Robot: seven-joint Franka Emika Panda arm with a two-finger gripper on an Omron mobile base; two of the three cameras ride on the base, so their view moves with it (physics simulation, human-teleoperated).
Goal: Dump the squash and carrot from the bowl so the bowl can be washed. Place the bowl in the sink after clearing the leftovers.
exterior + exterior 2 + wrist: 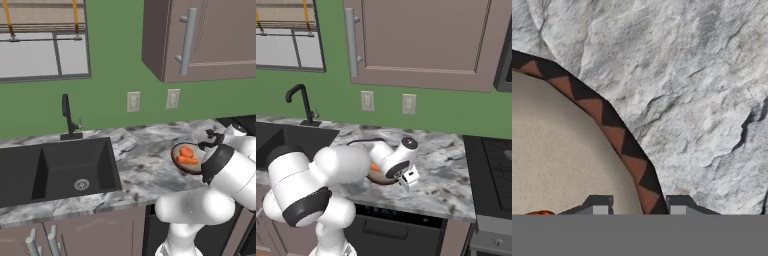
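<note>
I'm gripping the bowl (567,150) by its rim: in the hand view the two tips are sitting either side of the dark patterned edge at bottom centre, jaws narrowed onto it, one tip inside, one outside. The gripper (638,206) is low over the marble surface (145,160), bowl resting on it at centre right of the left base view.

Step in hand, as I'm reading it: lift and tip out the leftovers. I'm planning a straight lift first, keeping the bowl level until clear, since a rim pinch on a shallow bowl will probably want to pivot.

Contents are in the bowl: carrot (187,160) lying across the lower part, squash (186,151) just above it, touching or nearly so.

Largest down:
- Sink (55,167), lower left of the left base view, well apart from the bowl; basin looking bare apart from the drain (81,184).
- Wall cabinet (200,40), upper right, overhanging the bowl.
- Stove (496,165), right edge of the right base view.
- Faucet (66,117), behind the sink; the thing to avoid on the swing over.
- Two wall outlets (133,101), clear of the path.
</note>
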